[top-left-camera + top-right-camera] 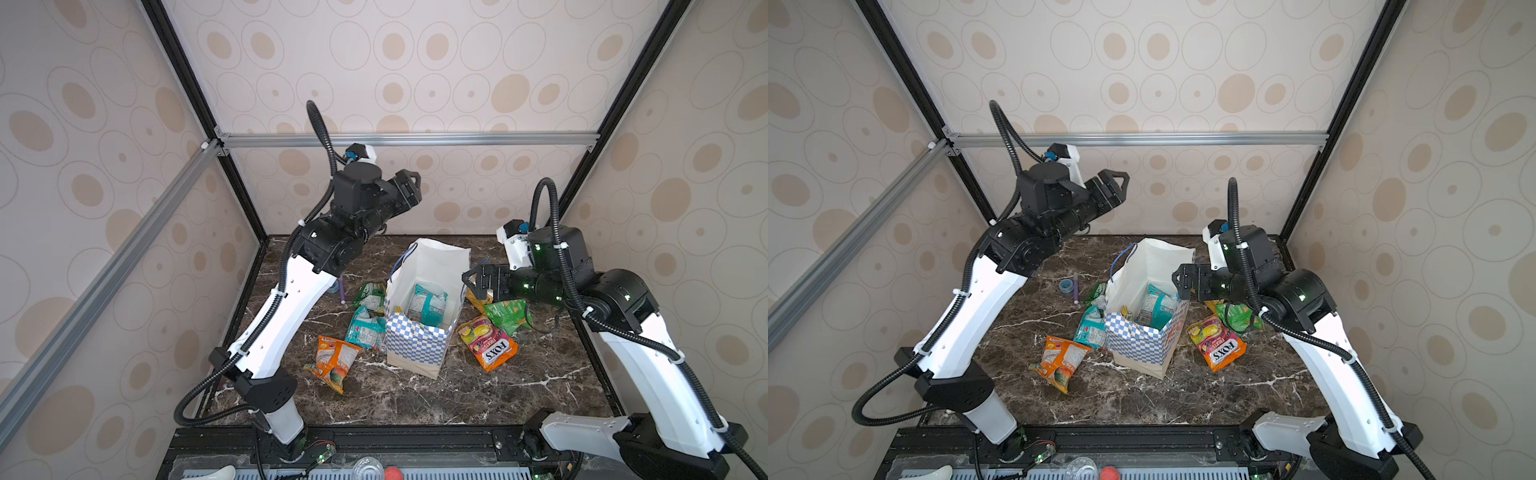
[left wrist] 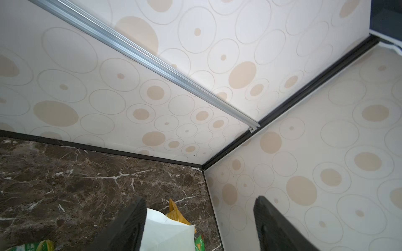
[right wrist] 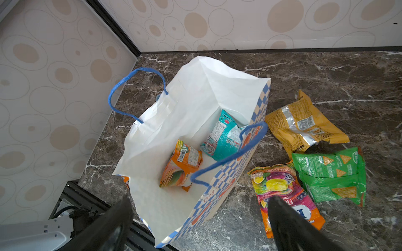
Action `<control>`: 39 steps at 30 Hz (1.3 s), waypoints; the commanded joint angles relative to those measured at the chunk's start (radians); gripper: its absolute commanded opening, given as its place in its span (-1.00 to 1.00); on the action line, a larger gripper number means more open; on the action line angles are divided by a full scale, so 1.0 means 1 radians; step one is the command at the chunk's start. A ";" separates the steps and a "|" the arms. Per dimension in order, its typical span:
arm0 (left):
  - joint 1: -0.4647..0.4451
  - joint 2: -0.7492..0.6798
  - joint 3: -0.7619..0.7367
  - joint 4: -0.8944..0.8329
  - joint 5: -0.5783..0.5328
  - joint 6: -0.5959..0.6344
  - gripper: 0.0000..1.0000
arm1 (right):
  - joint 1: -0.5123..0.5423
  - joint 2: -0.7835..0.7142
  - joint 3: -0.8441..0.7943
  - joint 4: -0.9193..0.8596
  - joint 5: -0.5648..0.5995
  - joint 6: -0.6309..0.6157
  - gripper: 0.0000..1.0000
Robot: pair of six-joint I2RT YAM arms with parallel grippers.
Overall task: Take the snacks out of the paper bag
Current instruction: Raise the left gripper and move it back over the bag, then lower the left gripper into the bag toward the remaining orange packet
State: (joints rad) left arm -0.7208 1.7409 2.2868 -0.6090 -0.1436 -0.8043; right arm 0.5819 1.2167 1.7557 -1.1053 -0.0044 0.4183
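The right fingers [image 3: 289, 226] are spread wide and empty. They hover at the right-hand rim of the paper bag [image 3: 195, 91], angled toward its open mouth. The left fingers [image 2: 130, 228] are parted too and hold nothing, raised high over the worktop [image 3: 326, 71] and well apart from the bag.

The bag stands upright mid-worktop, with a teal packet [image 3: 219, 139] and an orange packet [image 3: 180, 167] lying on its floor. Outside it, the FOX'S packet [image 1: 488, 343], a green packet [image 3: 328, 173] and a yellow packet [image 3: 302, 128] lie to its right, and three more lie to its left.

The emptying looks mostly done, and the step in hand appears to be the left arm's reach for one of the last two. That calls for descending between the walls, clear of the blue handle [image 3: 217, 162], and pinching a crinkly edge without dragging the bag.
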 commanded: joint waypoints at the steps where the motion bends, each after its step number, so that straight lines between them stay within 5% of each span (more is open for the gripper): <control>1: -0.055 0.056 0.067 -0.101 -0.022 0.047 0.54 | -0.007 0.004 -0.004 -0.011 -0.005 -0.009 0.99; 12: -0.156 0.181 0.115 -0.264 0.039 -0.029 0.42 | -0.008 0.008 0.006 -0.014 0.018 -0.012 0.99; 18: -0.157 0.193 0.058 -0.376 -0.006 -0.005 0.44 | -0.011 0.007 0.006 -0.014 0.022 -0.014 0.99; 26: -0.160 0.265 0.020 -0.591 0.070 0.012 0.49 | -0.015 -0.006 -0.006 -0.013 0.044 -0.006 0.99; 39: -0.160 0.292 -0.169 -0.583 0.212 0.110 0.51 | -0.017 -0.024 -0.020 -0.015 0.053 0.000 0.99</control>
State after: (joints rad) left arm -0.8757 2.0304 2.1490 -1.1774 0.0223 -0.7410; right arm 0.5724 1.2110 1.7443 -1.1080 0.0307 0.4149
